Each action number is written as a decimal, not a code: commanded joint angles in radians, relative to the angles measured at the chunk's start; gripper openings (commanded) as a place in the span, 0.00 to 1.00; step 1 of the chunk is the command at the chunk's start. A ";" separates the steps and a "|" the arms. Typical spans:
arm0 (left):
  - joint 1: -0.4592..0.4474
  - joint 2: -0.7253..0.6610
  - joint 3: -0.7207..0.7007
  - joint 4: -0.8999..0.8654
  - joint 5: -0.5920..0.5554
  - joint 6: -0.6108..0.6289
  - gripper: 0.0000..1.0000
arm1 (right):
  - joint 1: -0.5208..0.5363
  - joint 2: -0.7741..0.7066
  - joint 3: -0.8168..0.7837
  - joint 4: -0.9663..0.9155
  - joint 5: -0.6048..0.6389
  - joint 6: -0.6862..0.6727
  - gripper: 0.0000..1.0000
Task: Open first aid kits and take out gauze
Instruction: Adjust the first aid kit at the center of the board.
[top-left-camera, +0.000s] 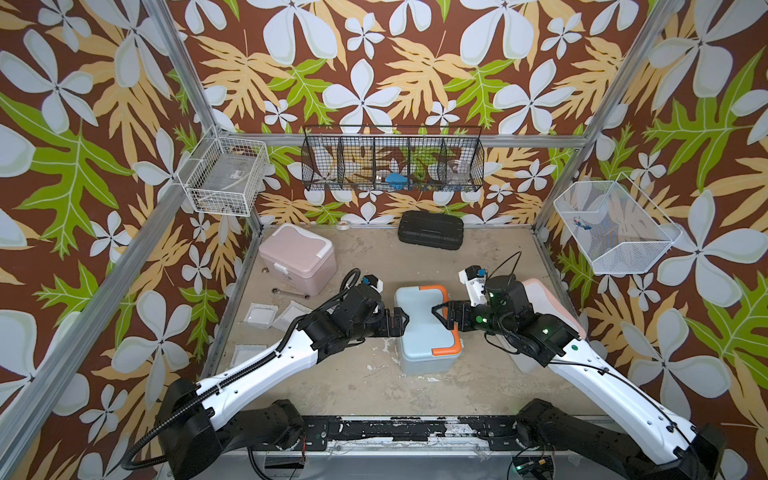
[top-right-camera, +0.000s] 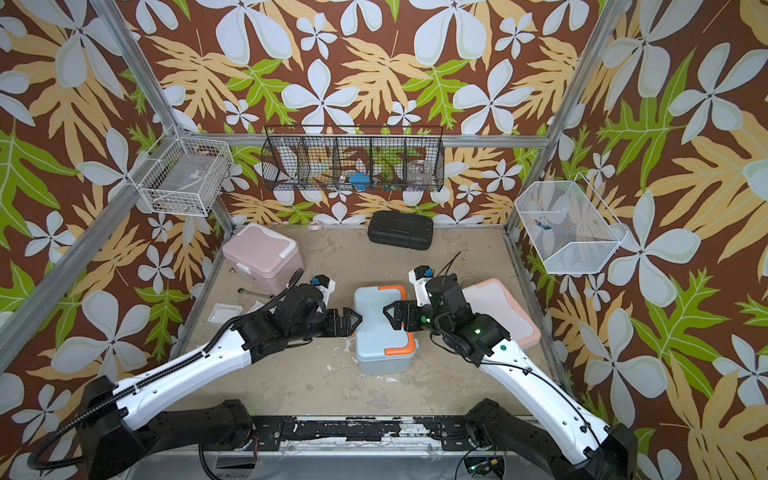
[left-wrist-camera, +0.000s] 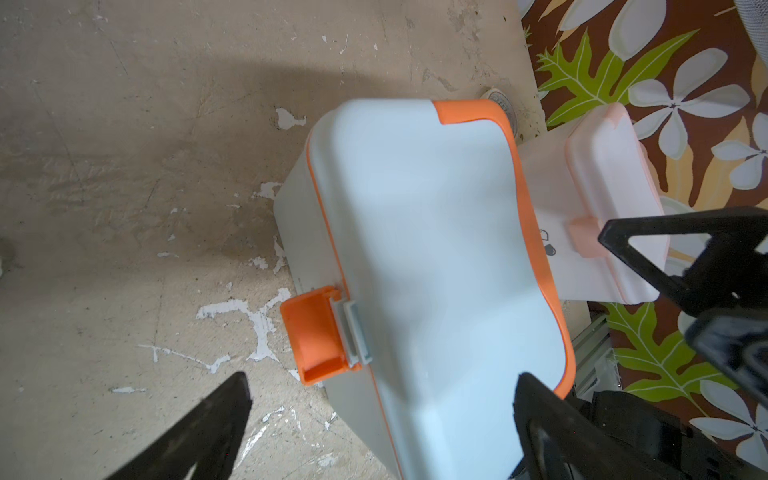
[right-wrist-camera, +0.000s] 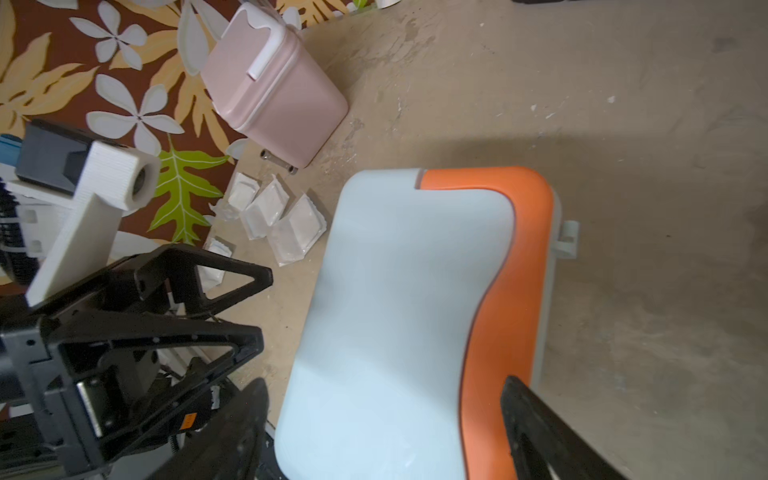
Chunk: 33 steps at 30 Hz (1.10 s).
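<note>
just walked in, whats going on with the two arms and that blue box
The two arms flank the light blue first aid kit in the middle of the table. The left gripper is at one side of its lid and the right gripper is at the orange-handled side. Both have their fingers apart, and the lid is down. Several gauze packets already lie beside the closed pink kit. The white kit sits partly under the right arm.

Gauze packets (right-wrist-camera: 297, 230) lie between pink kit (right-wrist-camera: 274, 91) and blue kit (right-wrist-camera: 395, 311) (lid shut).
</note>
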 joint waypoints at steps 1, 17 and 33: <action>0.016 0.063 0.057 0.000 0.012 0.056 1.00 | 0.001 -0.003 0.004 -0.061 0.118 -0.023 0.81; 0.071 0.426 0.345 -0.027 0.135 0.164 0.95 | 0.001 0.006 -0.033 -0.124 0.221 -0.090 0.77; 0.114 0.227 0.200 0.007 0.066 0.139 1.00 | 0.001 0.029 -0.025 -0.106 0.180 -0.039 0.86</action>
